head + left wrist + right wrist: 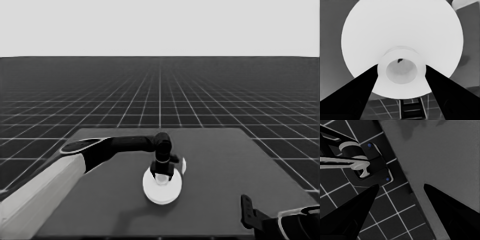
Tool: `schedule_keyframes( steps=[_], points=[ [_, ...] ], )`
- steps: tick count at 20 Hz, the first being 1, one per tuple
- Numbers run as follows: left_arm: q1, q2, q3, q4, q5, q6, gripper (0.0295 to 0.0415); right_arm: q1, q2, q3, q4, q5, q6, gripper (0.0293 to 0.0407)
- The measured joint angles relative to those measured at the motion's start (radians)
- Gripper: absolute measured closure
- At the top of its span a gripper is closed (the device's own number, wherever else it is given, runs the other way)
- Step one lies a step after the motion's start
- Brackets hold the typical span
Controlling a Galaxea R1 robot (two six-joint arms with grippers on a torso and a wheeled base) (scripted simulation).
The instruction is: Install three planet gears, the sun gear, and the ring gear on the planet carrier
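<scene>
1. The larger round part [161, 187], the ring gear, is held up in the air by my left hand, above the middle of the dark bench [225, 175], somewhat toward the near edge, white and broad with a raised hub around its centre hole.
2. The bench stands on a floor [160, 95] ruled with a pale grid that runs back to the horizon, under a blank pale band.
3. My left hand [162, 172] is straight over that part, the arm reaching in from the bench's left edge.
4. In the left wrist view my two black fingers [357, 95] stand one on each side of the hub [401, 68], gripping it.
5. A second white piece [183, 165] peeks out just beside the larger round part on its far right side; too little of it shows to name it.
6. My right hand [246, 210] waits at the bench's near right corner, fingers spread apart with nothing between them; its wrist view shows the bench's edge and the floor grid.
</scene>
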Motion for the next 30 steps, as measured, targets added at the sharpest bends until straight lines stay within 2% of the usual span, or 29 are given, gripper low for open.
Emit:
schedule_keyframes(
  steps=[30],
  points=[
    [0.012, -0.002, -0.002, 0.0, 0.001, 0.262, 0.0362, 0.0, 0.0, 0.0, 0.0, 0.0, 0.0, 0.0315]
  ],
)
